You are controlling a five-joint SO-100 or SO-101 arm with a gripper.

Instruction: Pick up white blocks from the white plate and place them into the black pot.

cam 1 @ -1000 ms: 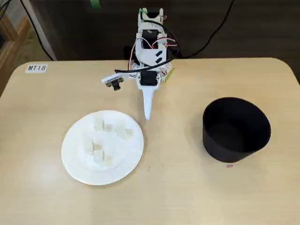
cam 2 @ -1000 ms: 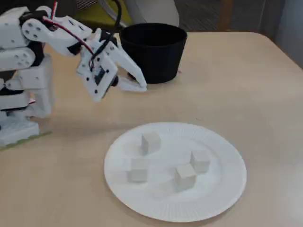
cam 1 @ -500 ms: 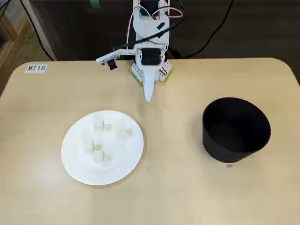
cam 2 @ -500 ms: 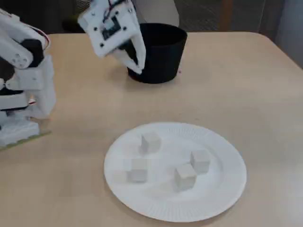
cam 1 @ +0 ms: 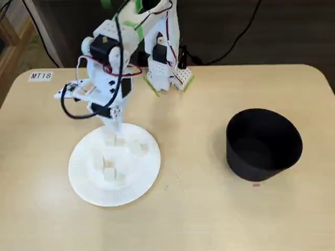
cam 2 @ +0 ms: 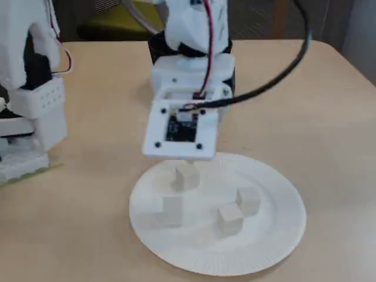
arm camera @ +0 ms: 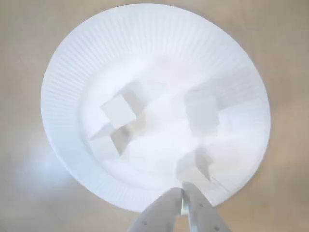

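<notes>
The gripper is hanging over the plate's far rim with its fingers pressed together and holding nothing — a pose that looks like lining up before opening. The blocks are sitting loose and apart on the plate, four clear in the wrist view, so each can probably be taken singly. The pot is waiting well off to the right in a fixed view — seemingly empty.

Only readable text: "MT18" on a small white label stuck to the table, at about 10 o'clock in a fixed view. Nothing legible on plate, pot, blocks or arm.
</notes>
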